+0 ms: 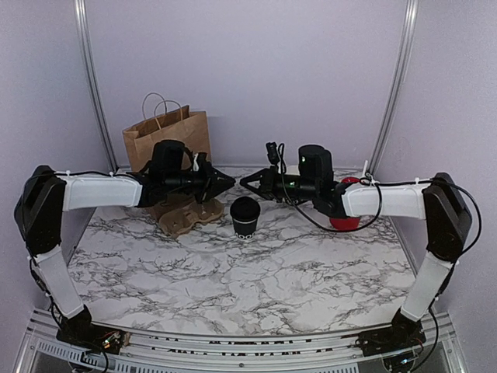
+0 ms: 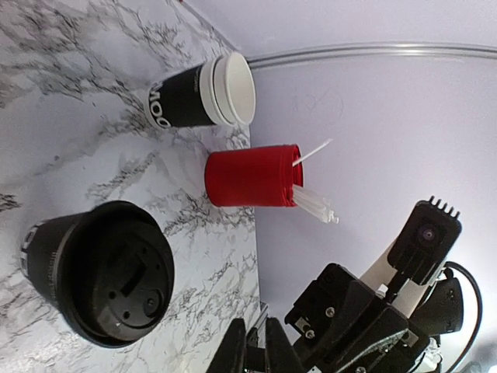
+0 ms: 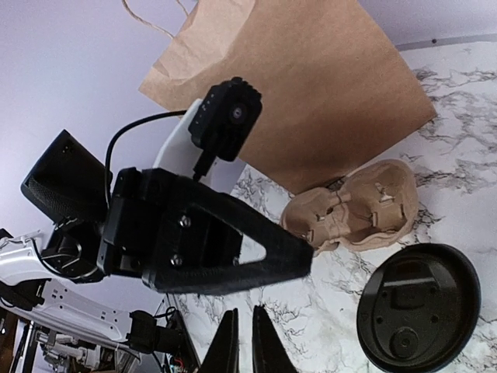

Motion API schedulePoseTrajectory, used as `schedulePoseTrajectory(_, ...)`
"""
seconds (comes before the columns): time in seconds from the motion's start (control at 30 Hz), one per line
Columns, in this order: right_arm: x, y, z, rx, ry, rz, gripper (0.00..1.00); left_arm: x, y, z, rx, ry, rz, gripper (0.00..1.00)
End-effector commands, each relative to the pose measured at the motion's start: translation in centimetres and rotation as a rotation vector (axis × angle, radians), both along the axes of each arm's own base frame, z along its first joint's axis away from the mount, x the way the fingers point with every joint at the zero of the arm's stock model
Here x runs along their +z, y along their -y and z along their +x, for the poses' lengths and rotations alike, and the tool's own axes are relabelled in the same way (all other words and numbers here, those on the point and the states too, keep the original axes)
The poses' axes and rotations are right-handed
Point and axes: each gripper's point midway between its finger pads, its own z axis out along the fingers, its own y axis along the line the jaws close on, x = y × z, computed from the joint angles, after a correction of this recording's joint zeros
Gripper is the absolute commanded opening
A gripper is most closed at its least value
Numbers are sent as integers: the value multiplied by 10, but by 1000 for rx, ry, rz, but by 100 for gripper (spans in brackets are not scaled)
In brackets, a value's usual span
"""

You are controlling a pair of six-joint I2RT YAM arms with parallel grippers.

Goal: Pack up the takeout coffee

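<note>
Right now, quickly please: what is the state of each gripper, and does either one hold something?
Left gripper: closed, holding nothing.
Right gripper: closed, holding nothing.

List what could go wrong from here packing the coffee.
1. The left pincer and right pincer, both shut, point tip to tip near the takeout coffee; advancing either could make them clash.
2. The coffee stands free on the marble table, beside the pulp carrier, not in it; a shut pincer coming down might tip it.
3. The paper bag stands close behind the left arm; a swing could topple it.
</note>
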Motion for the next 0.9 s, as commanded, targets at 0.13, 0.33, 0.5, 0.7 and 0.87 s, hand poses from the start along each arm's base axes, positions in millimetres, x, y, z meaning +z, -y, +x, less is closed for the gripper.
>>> schedulePoseTrajectory(0.13, 11, -41, 31, 68, -15, 75, 8, 2, -105, 24, 250, 30, 121, 11)
schedulePoseTrajectory(0.33, -73, -47, 34, 61, -225, 57, 6, 0, -123, 16, 260, 37, 162, 11)
schedulePoseTrajectory(0.5, -117, -40, 34, 18, -334, 22, 6, -4, -122, 13, 248, 27, 151, 10)
schedulePoseTrajectory(0.7, -100, -38, 38, -2, -295, 6, 7, 2, -122, 13, 245, 39, 144, 10)
schedulePoseTrajectory(0.87, -57, -48, 44, 30, -211, 26, 8, 6, -119, 15, 235, 49, 134, 11)
